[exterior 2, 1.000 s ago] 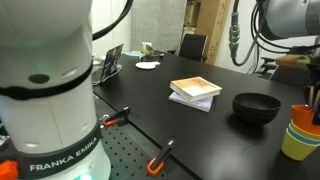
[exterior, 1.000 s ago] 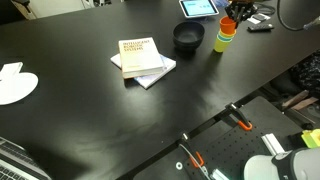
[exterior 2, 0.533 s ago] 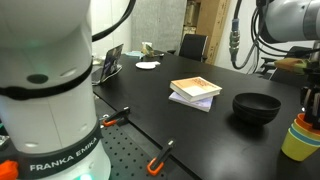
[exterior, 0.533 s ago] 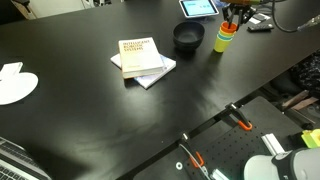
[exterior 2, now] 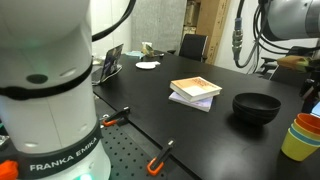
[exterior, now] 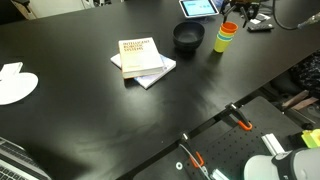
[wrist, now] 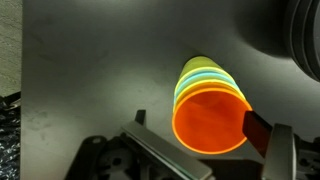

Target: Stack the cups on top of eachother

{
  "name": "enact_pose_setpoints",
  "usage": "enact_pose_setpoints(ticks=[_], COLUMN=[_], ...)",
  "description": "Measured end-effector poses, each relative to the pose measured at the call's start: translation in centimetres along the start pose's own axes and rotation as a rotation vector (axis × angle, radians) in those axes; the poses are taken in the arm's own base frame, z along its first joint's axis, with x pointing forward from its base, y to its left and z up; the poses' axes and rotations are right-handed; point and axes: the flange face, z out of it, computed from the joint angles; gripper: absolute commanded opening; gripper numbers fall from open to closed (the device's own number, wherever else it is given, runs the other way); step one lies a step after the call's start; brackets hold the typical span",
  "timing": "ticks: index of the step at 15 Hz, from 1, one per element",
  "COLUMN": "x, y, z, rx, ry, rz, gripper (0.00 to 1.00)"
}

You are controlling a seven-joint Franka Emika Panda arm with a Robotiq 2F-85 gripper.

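Note:
The cups stand nested in one stack (exterior: 226, 37) on the black table, right of the black bowl. The orange cup (wrist: 210, 122) is on top, with green and yellow rims (wrist: 200, 70) showing under it. In an exterior view the same stack (exterior 2: 302, 136) sits at the right edge of the picture. My gripper (exterior: 232, 13) hangs just above the stack. In the wrist view my gripper (wrist: 200, 125) is open, its fingers (wrist: 258, 130) standing either side of the orange cup's rim with nothing gripped.
A black bowl (exterior: 188, 36) (exterior 2: 256, 107) sits close beside the stack. Two stacked books (exterior: 142, 60) (exterior 2: 195, 92) lie mid-table. A tablet (exterior: 197, 8) lies behind the bowl, and a white plate (exterior: 15, 84) at the far end. Orange clamps (exterior: 242, 124) grip the table edge.
The jaws have opened from shut, letting go of the orange cup onto the stack. The gripper has lifted slightly above the cups.

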Motion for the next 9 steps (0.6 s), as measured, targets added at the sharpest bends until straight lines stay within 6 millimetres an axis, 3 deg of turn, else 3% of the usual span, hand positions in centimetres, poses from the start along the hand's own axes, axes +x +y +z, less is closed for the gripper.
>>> enact_pose_setpoints(ticks=[5,9], x=[-1.8,-4.9], y=[-0.3,-0.8], z=[-3.9,-5.1], rx=[0.060,0.097], ry=[0.002,-0.053], rz=[-0.014,-0.015], gripper=[1.00,1.00])
